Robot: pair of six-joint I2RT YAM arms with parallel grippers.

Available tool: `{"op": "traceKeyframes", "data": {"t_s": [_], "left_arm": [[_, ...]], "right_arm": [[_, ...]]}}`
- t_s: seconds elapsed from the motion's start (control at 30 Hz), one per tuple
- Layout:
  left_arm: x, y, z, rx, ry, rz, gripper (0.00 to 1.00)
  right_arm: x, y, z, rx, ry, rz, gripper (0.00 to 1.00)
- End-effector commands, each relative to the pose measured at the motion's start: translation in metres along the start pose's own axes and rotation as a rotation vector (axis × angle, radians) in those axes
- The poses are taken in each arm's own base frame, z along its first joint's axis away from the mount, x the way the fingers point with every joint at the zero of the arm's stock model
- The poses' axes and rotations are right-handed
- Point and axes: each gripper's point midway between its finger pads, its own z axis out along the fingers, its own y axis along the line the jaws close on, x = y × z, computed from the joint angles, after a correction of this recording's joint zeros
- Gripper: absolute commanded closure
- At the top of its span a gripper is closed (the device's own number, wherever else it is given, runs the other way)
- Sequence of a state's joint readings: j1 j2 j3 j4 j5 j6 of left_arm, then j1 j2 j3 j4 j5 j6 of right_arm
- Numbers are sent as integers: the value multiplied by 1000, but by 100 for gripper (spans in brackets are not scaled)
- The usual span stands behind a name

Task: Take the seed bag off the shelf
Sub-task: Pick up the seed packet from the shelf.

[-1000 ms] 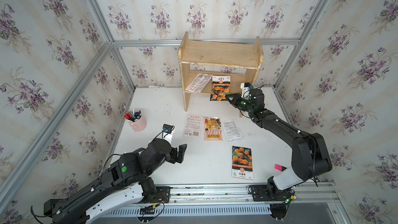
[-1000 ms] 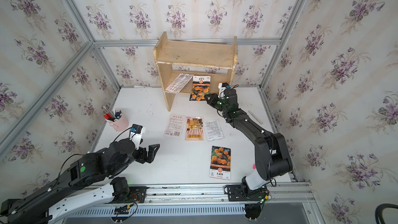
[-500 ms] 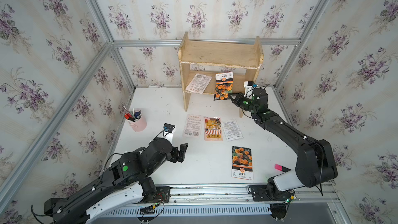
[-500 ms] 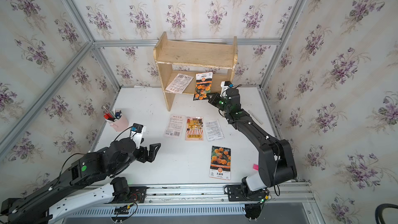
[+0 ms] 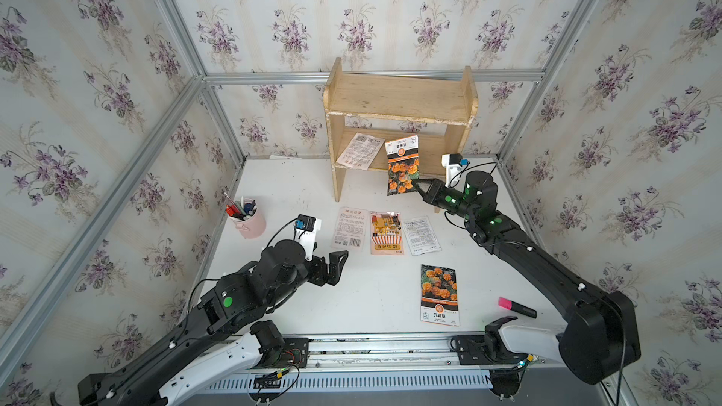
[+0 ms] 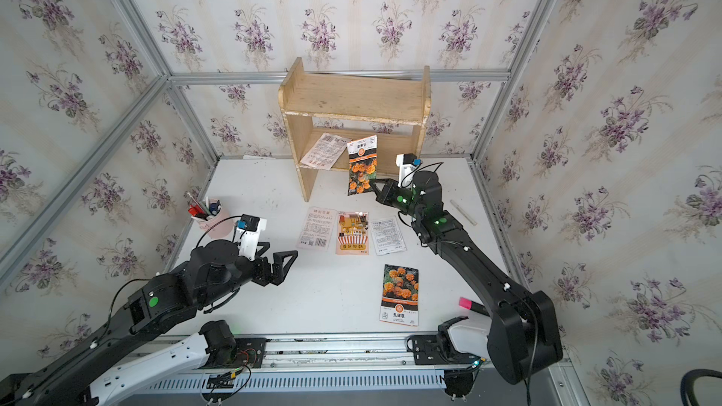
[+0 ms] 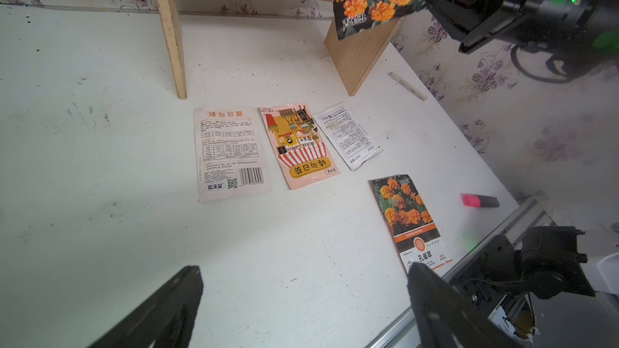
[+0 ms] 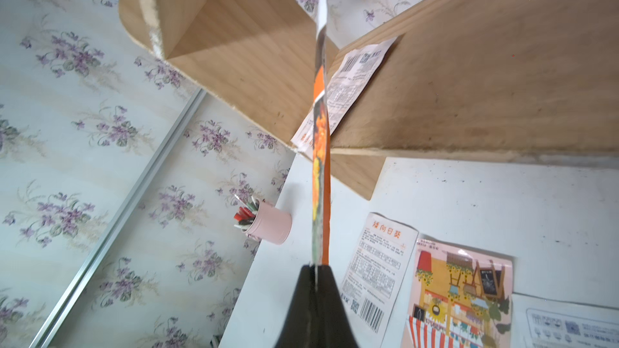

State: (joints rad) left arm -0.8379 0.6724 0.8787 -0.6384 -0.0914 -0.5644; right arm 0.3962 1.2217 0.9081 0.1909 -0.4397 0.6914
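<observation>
The seed bag [image 5: 402, 165], a glossy packet with a white top strip, an orange band and orange marigolds on black, stands nearly upright in the air before the lower tier of the shelf [image 5: 398, 97], at about 12 o'clock of the table [image 5: 289, 189] in both top views. The right gripper [image 5: 416, 183] is pinched tight on the bag's corner at its 5 o'clock, so the thin film stands up from a small hold. The right wrist view shows it edge-on and slightly wavy. By my judgement the lift-out is nearly done. The good way to finish is a slow, level pull toward 6 o'clock, away from the boards, since a corner grip lets the bag flop or twist. Whether its top edge is clear of the upper board I cannot tell. A pale packet [image 5: 359, 149] lies on the lower tier at the bag's 10 o'clock and should not be brushed. At 7 o'clock, well apart, the left gripper [image 5: 337, 267] hovers with jaws wide and empty.
</observation>
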Motion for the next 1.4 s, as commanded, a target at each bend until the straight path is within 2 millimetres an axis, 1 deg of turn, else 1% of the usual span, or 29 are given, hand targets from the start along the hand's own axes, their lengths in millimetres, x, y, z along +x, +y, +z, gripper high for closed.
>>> {"op": "traceKeyframes", "data": {"t_s": [0.0, 0.13, 0.2, 0.23, 0.3, 0.33, 0.37, 0.47, 0.57, 0.7, 0.87, 0.93, 1.13, 1.17, 1.3, 1.37], "left_arm": [[-13, -28, 2, 179, -28, -34, 0], [-27, -43, 9, 319, -58, -89, 2], [-34, -45, 14, 355, -74, -119, 2], [-35, -50, 14, 399, -70, -128, 3], [-42, -53, 17, 445, -88, -151, 4], [-45, -55, 17, 471, -101, -159, 4], [-49, -57, 17, 492, -117, -164, 4], [-58, -63, 16, 540, -147, -177, 4], [-65, -69, 15, 587, -170, -184, 5], [-68, -74, 18, 624, -173, -200, 18], [-62, -73, 28, 625, -142, -212, 23], [-60, -73, 31, 624, -133, -218, 27], [-63, -75, 30, 639, -143, -223, 38], [-64, -75, 29, 642, -145, -224, 41], [-64, -77, 28, 654, -142, -226, 61], [-63, -78, 28, 661, -131, -226, 69]], "right_arm": [[17, 18, -14, -50, 44, -47, 100], [35, 41, -33, -113, 74, -62, 100], [43, 54, -42, -148, 91, -70, 100], [48, 59, -46, -161, 102, -74, 100], [57, 69, -53, -194, 117, -78, 100], [67, 80, -56, -230, 144, -79, 100], [74, 86, -59, -253, 163, -77, 100], [86, 97, -67, -304, 187, -66, 100], [94, 106, -73, -355, 196, -51, 100], [101, 112, -77, -383, 198, -40, 100], [107, 118, -80, -415, 206, -31, 100], [108, 120, -81, -420, 208, -30, 100], [116, 123, -81, -437, 221, -23, 100], [117, 122, -81, -437, 221, -22, 100], [121, 110, -79, -390, 216, -17, 100], [122, 107, -81, -375, 207, -15, 100]]}}
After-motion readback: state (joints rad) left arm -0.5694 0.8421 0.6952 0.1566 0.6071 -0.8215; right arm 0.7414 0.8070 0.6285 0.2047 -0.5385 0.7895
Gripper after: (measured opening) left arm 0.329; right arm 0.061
